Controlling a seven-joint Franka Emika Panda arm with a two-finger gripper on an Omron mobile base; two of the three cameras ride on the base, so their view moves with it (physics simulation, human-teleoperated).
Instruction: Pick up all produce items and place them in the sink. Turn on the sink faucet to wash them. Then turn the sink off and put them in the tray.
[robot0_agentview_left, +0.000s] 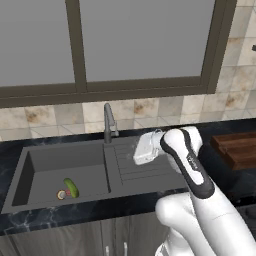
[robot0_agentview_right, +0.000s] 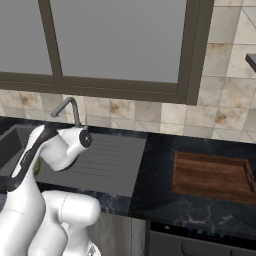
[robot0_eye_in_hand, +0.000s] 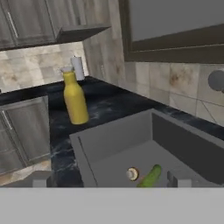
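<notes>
Your pincer (robot0_agentview_left: 145, 149) hangs with its jaws apart over the drainboard, holding nothing. The cucumber (robot0_agentview_left: 71, 188) and round tan item (robot0_agentview_left: 61, 195) lie touching in the sink (robot0_agentview_left: 30, 172), near-left.

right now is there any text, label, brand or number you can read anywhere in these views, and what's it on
No readable text in any view.
Yellow bottle: no label lettering can be made out; too blurred to read.
White arm's dark strip: a faint mark, too small to read.
Sink, faucet, tray, cucumber: no markings visible.
</notes>
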